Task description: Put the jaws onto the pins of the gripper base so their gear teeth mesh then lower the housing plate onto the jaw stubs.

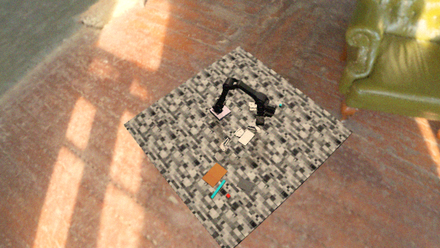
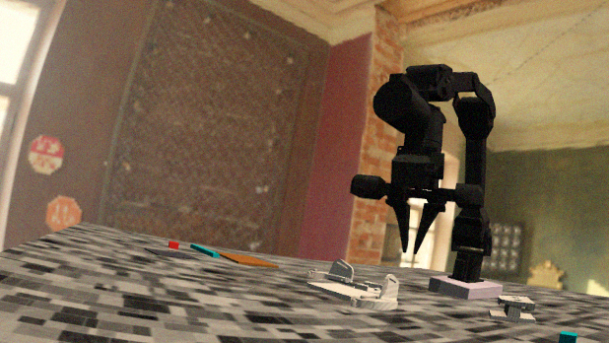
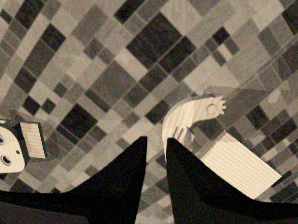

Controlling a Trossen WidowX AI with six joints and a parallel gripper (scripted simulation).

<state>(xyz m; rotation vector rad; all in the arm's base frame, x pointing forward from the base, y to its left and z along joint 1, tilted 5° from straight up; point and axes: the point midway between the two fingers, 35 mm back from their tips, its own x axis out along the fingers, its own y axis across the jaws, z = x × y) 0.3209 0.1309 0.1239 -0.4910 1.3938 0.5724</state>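
My gripper (image 1: 260,123) (image 2: 413,249) (image 3: 156,143) hangs well above the checked mat (image 1: 171,125), fingers nearly together with only mat showing in the thin gap; it holds nothing. In the wrist view a pale jaw (image 3: 196,116) (image 1: 253,128) with gear teeth lies flat just ahead and right of the fingertips. It touches the pale housing plate (image 3: 241,166) (image 1: 246,137) (image 2: 335,289). Another pale jaw-like piece (image 1: 239,132) lies at the plate's other side, and a third pale piece (image 1: 225,144) lies farther off. The gripper base (image 1: 253,106) (image 2: 513,304) (image 3: 12,146) lies apart, at the wrist view's left edge.
The arm stands on a pinkish plinth (image 1: 220,113) (image 2: 465,288). An orange tile (image 1: 214,174), a cyan bar (image 1: 218,189), a red cube (image 1: 228,195) and a dark grey tile (image 1: 245,184) lie at the mat's near end. A cyan cube (image 1: 280,105) lies beside the arm. A green armchair (image 1: 391,64) stands off the mat.
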